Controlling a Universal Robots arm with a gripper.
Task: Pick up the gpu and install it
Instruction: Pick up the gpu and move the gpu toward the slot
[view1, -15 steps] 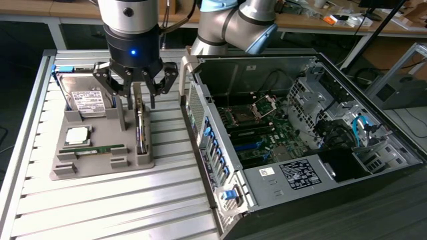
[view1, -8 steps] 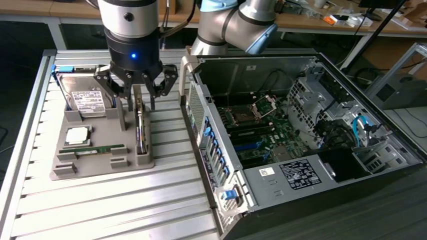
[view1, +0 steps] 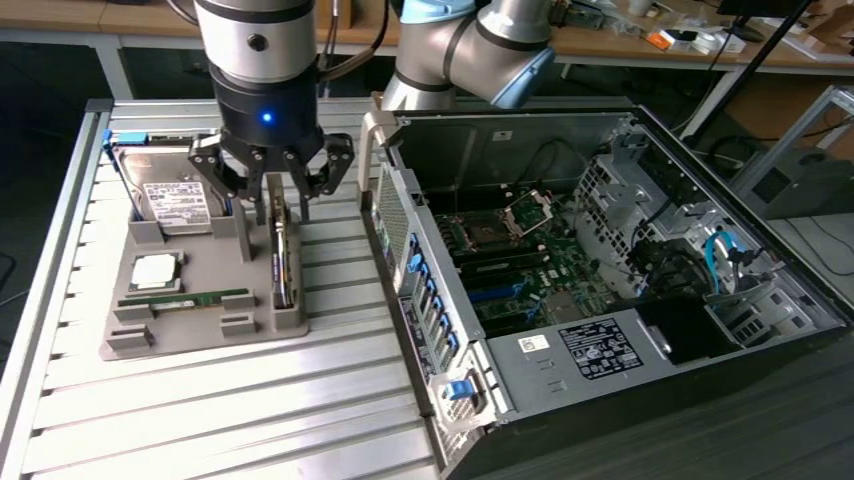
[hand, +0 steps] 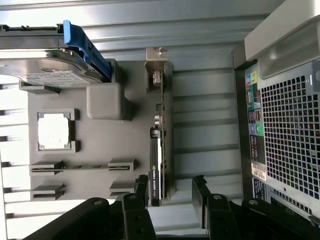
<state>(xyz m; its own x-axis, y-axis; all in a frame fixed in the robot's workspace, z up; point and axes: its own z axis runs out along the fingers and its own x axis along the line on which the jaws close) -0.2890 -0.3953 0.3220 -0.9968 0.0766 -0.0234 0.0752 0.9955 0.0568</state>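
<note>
Closest to the exterior camera sits the open computer case, at the exterior view's right, its side panel off and its board exposed. Beside it, at the exterior view's left, the slatted metal table carries a grey tray. Over the tray hangs the gripper, its fingers spread wide, one on each side of the gpu without pinching it. The gpu stands on edge in the tray's slot nearest the case, not yet lifted. A hard drive sits at the tray's far end, a square processor chip lies flat in its pocket, and a memory stick rests in a narrow groove.
</note>
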